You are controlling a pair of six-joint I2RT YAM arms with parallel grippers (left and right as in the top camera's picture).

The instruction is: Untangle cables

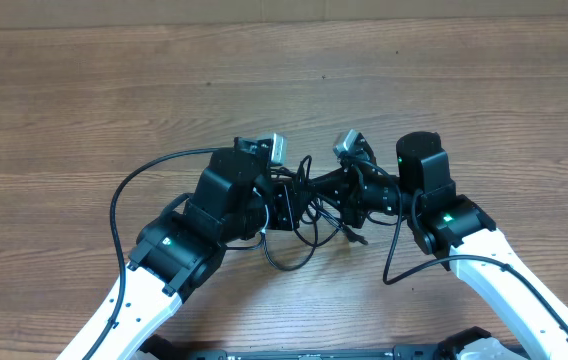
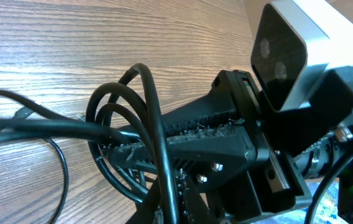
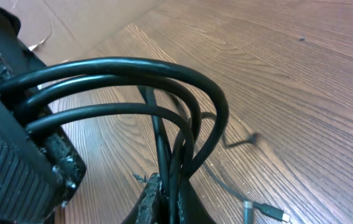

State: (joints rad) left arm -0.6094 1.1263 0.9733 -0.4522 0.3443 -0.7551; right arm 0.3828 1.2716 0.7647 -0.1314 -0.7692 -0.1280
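The cables [image 1: 309, 190] are a bunch of thin black cords held between my two grippers over the middle of the wooden table. One loop hangs toward the front [image 1: 289, 265]. My left gripper [image 1: 286, 205] is shut on the bunch from the left; in the left wrist view a cord [image 2: 145, 93] runs down into its jaws [image 2: 175, 205]. My right gripper [image 1: 342, 195] is shut on several cords [image 3: 164, 68] at its jaws [image 3: 171, 199]. A silvery-tipped plug [image 3: 251, 210] lies on the table beside it.
The wooden table [image 1: 84, 100] runs around the arms. A cardboard wall [image 3: 52, 25] stands at the far edge. A thicker arm wire [image 1: 119, 195] arcs out on the left. The right gripper's white camera housing [image 2: 282, 50] sits close to the left jaws.
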